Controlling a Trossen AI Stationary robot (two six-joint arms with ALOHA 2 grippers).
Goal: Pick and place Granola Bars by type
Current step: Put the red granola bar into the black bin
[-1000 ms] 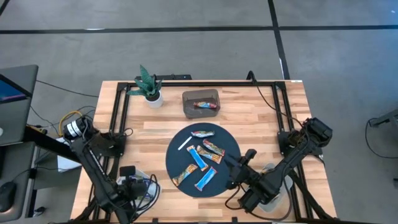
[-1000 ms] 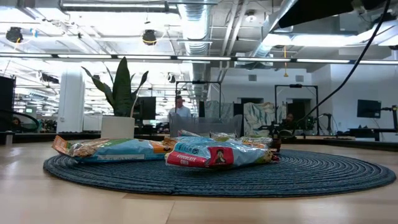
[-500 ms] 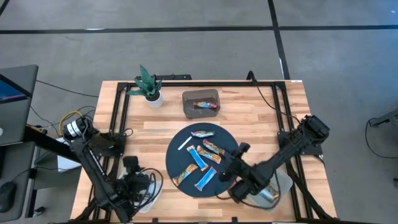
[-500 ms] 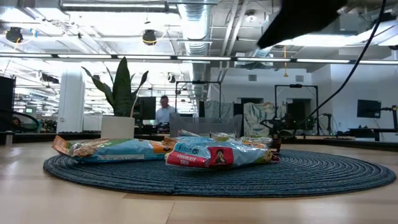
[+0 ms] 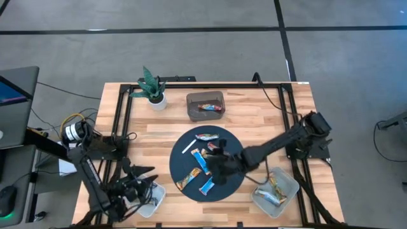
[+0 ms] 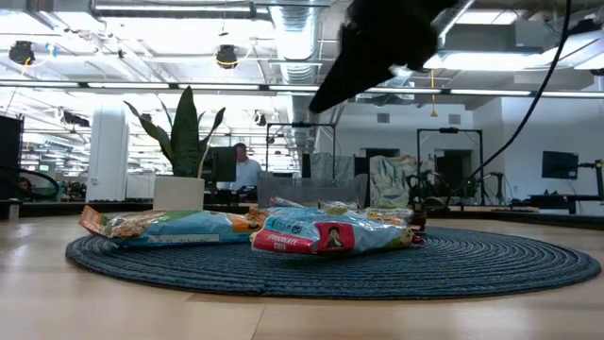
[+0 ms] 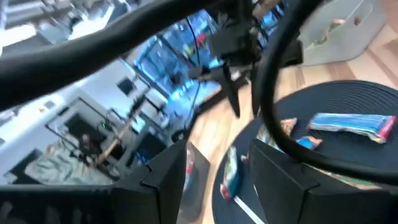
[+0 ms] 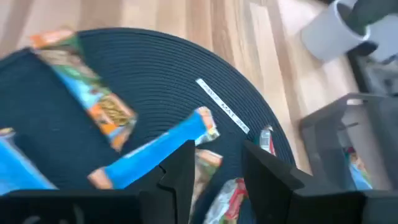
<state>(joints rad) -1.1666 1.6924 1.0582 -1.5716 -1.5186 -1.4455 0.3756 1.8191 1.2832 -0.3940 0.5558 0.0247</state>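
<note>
- While the right gripper (image 5: 215, 166) hangs over the middle of the round dark mat (image 5: 236, 147), its jaws stand parted with nothing between them; the right wrist view shows the two dark fingers (image 8: 180, 177) with a gap and bars lying on the mat below.
- Just under that gripper, a blue-white bar (image 8: 152, 152) lies flat on the mat, with an orange and blue bar (image 8: 93, 96) beside it.
- Around these, more Granola Bars (image 5: 201, 162) are scattered on the mat: one at the far edge (image 5: 206, 136), one at the near left (image 5: 187, 182), one at the near middle (image 5: 206, 186).
- A thin white stick (image 5: 188, 147) lies on the mat's left part, apart from the bars.
- The left gripper (image 5: 143, 181) sits at the near left corner of the counter (image 5: 254, 114), above a clear bin (image 5: 152, 200), its jaws partly open and holding nothing.
- A second clear bin (image 5: 275, 191) at the near right holds two bars (image 5: 272, 196).
- A grey bin (image 5: 205, 105) at the far side of the counter holds a red-dark bar (image 5: 208, 107).
- A small potted plant (image 5: 152, 89) stands at the far left of the counter.
- From the low view, a person (image 6: 247, 170) walks in the room behind.
</note>
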